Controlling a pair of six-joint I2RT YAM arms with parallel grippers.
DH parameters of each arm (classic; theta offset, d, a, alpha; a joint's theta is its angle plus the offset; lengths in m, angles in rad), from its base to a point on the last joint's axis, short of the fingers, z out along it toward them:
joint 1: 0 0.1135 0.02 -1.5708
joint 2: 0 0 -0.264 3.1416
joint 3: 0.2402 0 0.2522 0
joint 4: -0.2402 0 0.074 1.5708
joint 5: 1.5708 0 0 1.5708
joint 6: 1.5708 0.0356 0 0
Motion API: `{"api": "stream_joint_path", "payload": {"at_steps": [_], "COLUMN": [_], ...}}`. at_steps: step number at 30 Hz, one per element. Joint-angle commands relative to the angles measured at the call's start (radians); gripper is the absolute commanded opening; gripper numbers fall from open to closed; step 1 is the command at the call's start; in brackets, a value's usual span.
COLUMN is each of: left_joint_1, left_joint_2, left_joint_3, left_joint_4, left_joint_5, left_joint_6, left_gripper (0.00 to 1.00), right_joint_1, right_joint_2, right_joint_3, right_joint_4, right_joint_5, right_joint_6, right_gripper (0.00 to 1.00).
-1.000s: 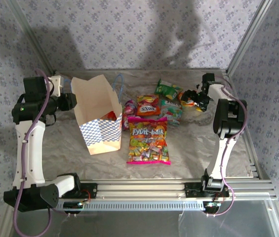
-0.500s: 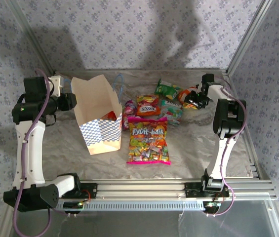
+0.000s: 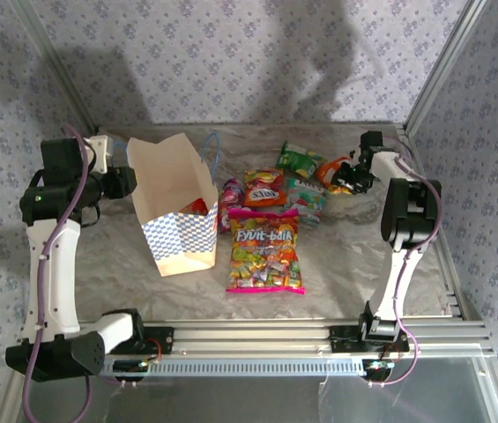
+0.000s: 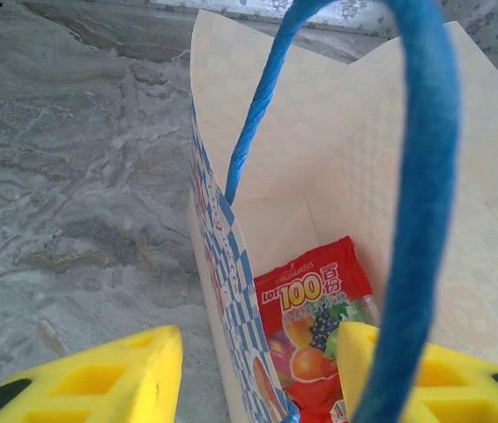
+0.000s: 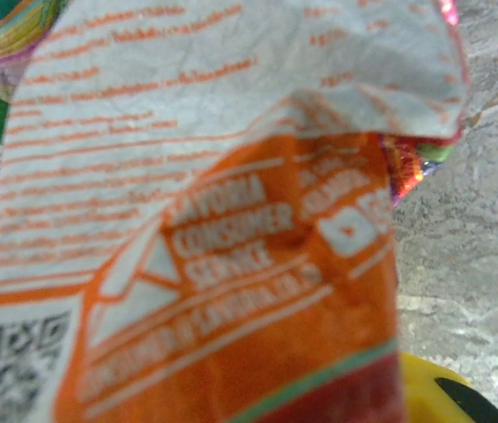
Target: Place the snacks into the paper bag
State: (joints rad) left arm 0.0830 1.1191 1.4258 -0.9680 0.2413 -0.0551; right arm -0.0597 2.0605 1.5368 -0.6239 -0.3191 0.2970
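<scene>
Pincer, right, overhead view: my right pincer (image 3: 344, 176) sits at the upper right of the frame, upon the orange packet (image 3: 330, 171), the outermost of the snacks. I judge it was picked as the nearest to my reach.
Pincer, left, overhead view: my left pincer (image 3: 130, 181) is at centre left, at the rim of the paper bag (image 3: 176, 231). I judge it is there to keep the bag upright and its mouth open.
Paper bag, overhead view: upright on the table (image 3: 107, 256), left of centre, with a red packet (image 3: 197, 206) inside.
Snacks outside, overhead view: large pink bag (image 3: 264, 251) flat at centre. Above it, crowded together, are a purple packet (image 3: 229, 192), red-orange packet (image 3: 263, 188), teal packet (image 3: 307, 198) and green packet (image 3: 300, 159).
Pincer, left, left wrist view: released. My yellow fingers (image 4: 99, 383) stand apart along the bottom edge, one outside the bag's wall and one inside, with the wall between them unpinched.
Blue cord handle (image 4: 418, 176), left wrist view: arches over the right half of the frame, crossing the inner finger.
Red packet, left wrist view: on the bag's floor, lower centre.
Pincer, right, right wrist view: the orange packet is hard against the lens, its printed back buckled. One yellow finger (image 5: 425, 392) shows at the lower right. I am clenched on it.
Next step, judged: raise the packet and carry it left to the bag's mouth. The glossy film may slip.
</scene>
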Motion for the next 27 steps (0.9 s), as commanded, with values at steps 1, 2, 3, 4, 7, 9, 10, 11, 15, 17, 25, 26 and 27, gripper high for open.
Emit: {"api": "stream_joint_path", "payload": {"at_steps": [1, 2, 3, 4, 7, 9, 10, 11, 15, 17, 25, 26, 27], "left_joint_1": [-0.003, -0.003, -0.004, -0.003, -0.004, -0.004, -0.003, -0.004, -0.005, -0.005, -0.005, -0.005, -0.005], "left_joint_2": [-0.021, -0.027, -0.031, -0.035, -0.042, -0.041, -0.039, -0.039, -0.043, -0.046, -0.051, -0.054, -0.058], "left_joint_3": [0.046, 0.045, 0.043, 0.039, 0.027, 0.024, 0.024, 0.022, 0.021, 0.021, 0.021, 0.023, 0.023], "left_joint_4": [-0.014, -0.015, -0.014, -0.012, -0.005, -0.003, -0.004, -0.002, 0.001, 0.003, -0.006, -0.008, -0.008], "left_joint_5": [0.003, 0.002, 0.001, 0.0, 0.002, 0.004, 0.006, 0.007, 0.009, 0.009, 0.011, 0.012, 0.012], "left_joint_6": [-0.015, -0.015, -0.016, -0.016, -0.018, -0.019, -0.021, -0.019, -0.019, -0.017, -0.019, -0.02, -0.02], "left_gripper": [0.5, 0.5, 0.5, 0.5, 0.5, 0.5, 0.5, 0.5, 0.5, 0.5, 0.5, 0.5, 0.5], "right_joint_1": [0.012, 0.015, 0.017, 0.019, 0.03, 0.038, 0.044, 0.051, 0.086, 0.102, 0.149, 0.155, 0.16], "right_joint_2": [-0.082, -0.094, -0.102, -0.115, -0.153, -0.179, -0.198, -0.217, -0.297, -0.34, -0.474, -0.491, -0.503], "right_joint_3": [-0.026, -0.029, -0.032, -0.032, -0.039, -0.048, -0.054, -0.063, -0.087, -0.096, -0.101, -0.098, -0.095], "right_joint_4": [-0.028, -0.025, -0.028, -0.032, -0.039, -0.042, -0.04, -0.036, -0.034, -0.036, -0.045, -0.047, -0.048], "right_joint_5": [0.02, 0.026, 0.028, 0.033, 0.051, 0.062, 0.068, 0.074, 0.114, 0.121, 0.155, 0.158, 0.159], "right_joint_6": [-0.023, -0.025, -0.027, -0.033, -0.05, -0.06, -0.068, -0.079, -0.122, -0.138, -0.149, -0.149, -0.148], "right_gripper": [0.2, 0.19, 0.17, 0.16, 0.13, 0.13, 0.13, 0.13, 0.13, 0.13, 0.13, 0.13, 0.13]}}
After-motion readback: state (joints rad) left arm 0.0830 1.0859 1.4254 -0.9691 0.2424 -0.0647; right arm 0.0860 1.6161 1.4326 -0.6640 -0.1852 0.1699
